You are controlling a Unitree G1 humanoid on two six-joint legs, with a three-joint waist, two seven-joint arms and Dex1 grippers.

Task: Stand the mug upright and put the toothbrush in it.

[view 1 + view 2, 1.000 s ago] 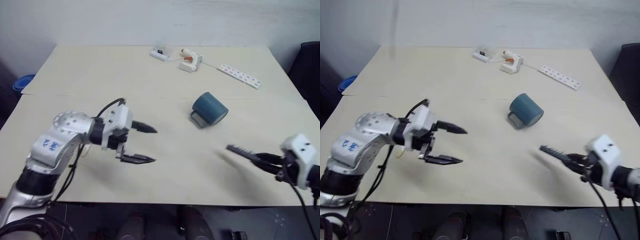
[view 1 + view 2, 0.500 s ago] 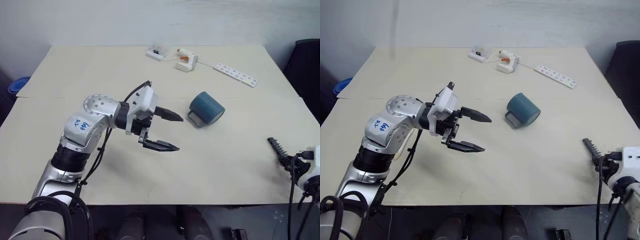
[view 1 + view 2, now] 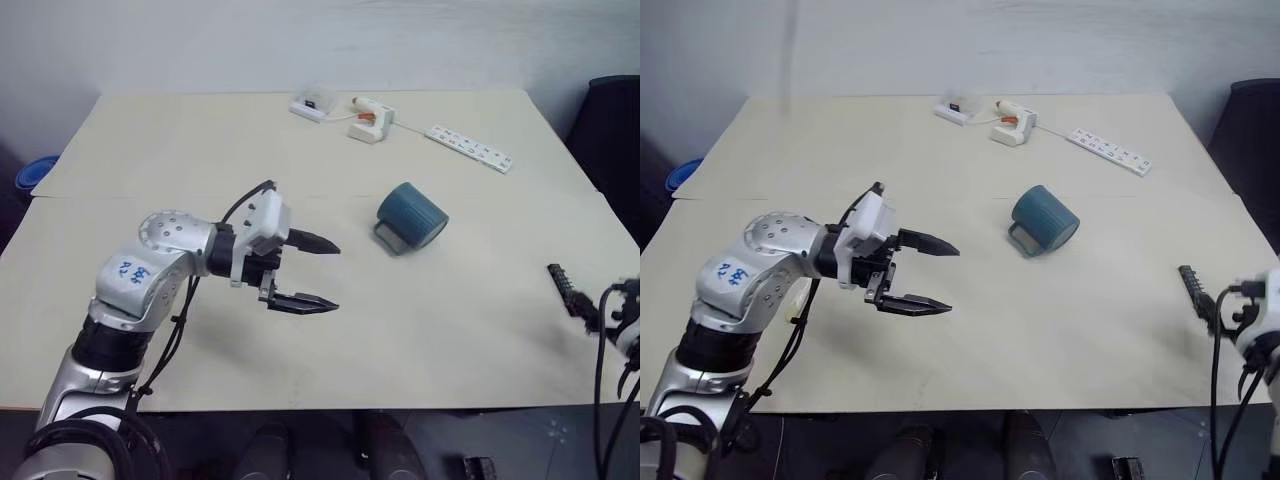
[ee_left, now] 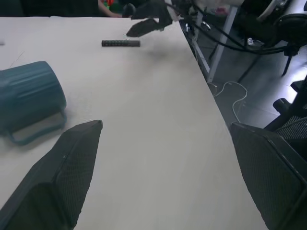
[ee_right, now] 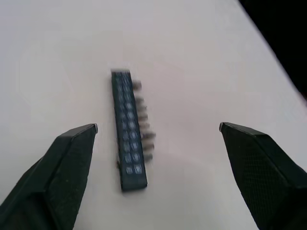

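Mug on its side, ahead of the left end effector

Left end effector point(image 3: 318, 272) hovers over the near middle of the desk point(image 3: 180, 150) with its fingers spread wide and nothing between them, pointing across toward the robot's right. Right end effector point(image 5: 156, 136) sits at the desk's near right edge, also spread wide and empty, with a short black toothed strip point(image 5: 128, 130) lying on the desk between its fingers. Farther back, the mug point(image 3: 412, 217) lies tipped over, its long axis slanting toward the near right and its handle resting on the desk on the near side. The left arm looks nearer, so righting the mug likely falls to it. I cannot pick out the toothbrush.
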